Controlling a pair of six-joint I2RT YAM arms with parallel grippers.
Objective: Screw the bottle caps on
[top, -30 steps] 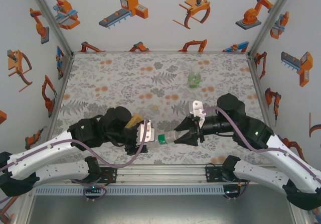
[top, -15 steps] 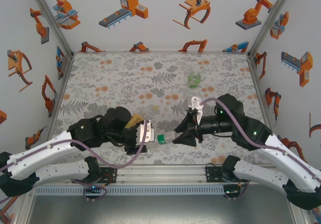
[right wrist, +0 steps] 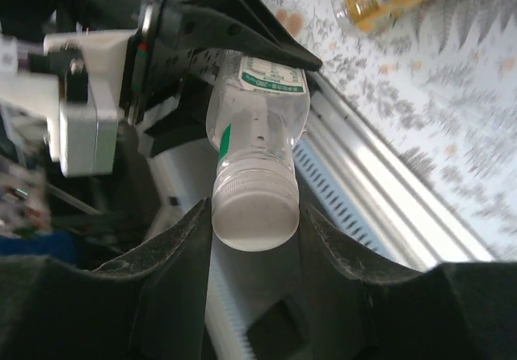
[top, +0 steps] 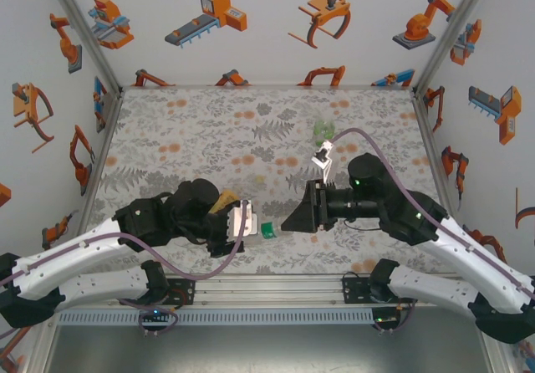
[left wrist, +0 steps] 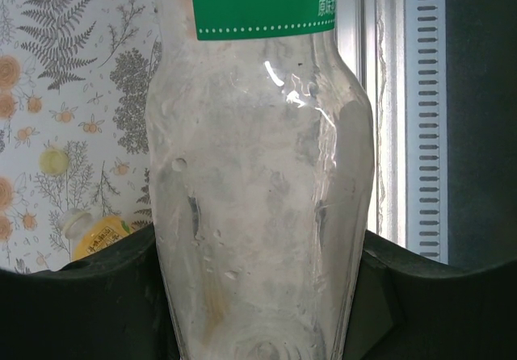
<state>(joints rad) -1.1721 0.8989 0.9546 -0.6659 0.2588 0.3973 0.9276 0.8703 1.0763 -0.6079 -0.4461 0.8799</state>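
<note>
While I've got both arms held up high near the front edge of the table (top: 192,130), here's how it looks, left to right. My left gripper (top: 249,225) is clamped tight around the body of the clear bottle (left wrist: 258,198), a dark finger (left wrist: 81,295) pressed against each side of it. The bottle lies sideways off the surface, green label end pointing toward my right arm.

Just behind my left jaws the orange-yellow bottle (top: 224,200) lies flat on the floral mat, not touching anything of mine. Through the left wrist camera there's also a little pale yellow disc (left wrist: 54,161) on the mat beside that bottle. It looks like a loose cap, but honestly I can't tell for sure.

Moving right: the white cap (right wrist: 254,215) sits on the clear bottle's neck, and my right gripper (top: 291,222) is closed on it, one finger touching each side of the cap, jaws only narrowly apart. So both grippers meet on the same bottle.

Farther back and to the right, the squat green bottle (top: 323,130) stands on the mat, well apart from both arms.
</note>
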